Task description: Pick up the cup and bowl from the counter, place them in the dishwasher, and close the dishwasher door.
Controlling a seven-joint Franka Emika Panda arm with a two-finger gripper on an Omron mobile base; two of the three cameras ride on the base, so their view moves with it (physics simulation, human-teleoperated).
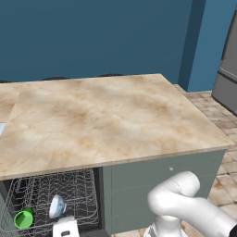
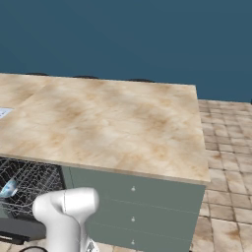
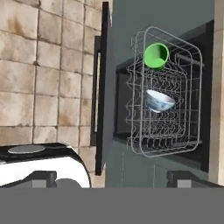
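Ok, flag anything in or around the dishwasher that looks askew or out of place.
The bowl leans on its side in the wire rack rather than sitting flat, and the cup lies tipped, mouth sideways. The dishwasher door hangs open. Nothing looks spilled or damaged.

1. The cup (image 3: 156, 55), bright green, lies in the wire rack, upper centre of the hand view.
2. The bowl (image 3: 159, 101), pale blue-white, sits tilted in the rack just below it.
3. The dishwasher (image 1: 51, 203), lower left of the left base view, stands open under the beige surface (image 1: 106, 115); its dark door (image 3: 104, 87) is seen edge-on.
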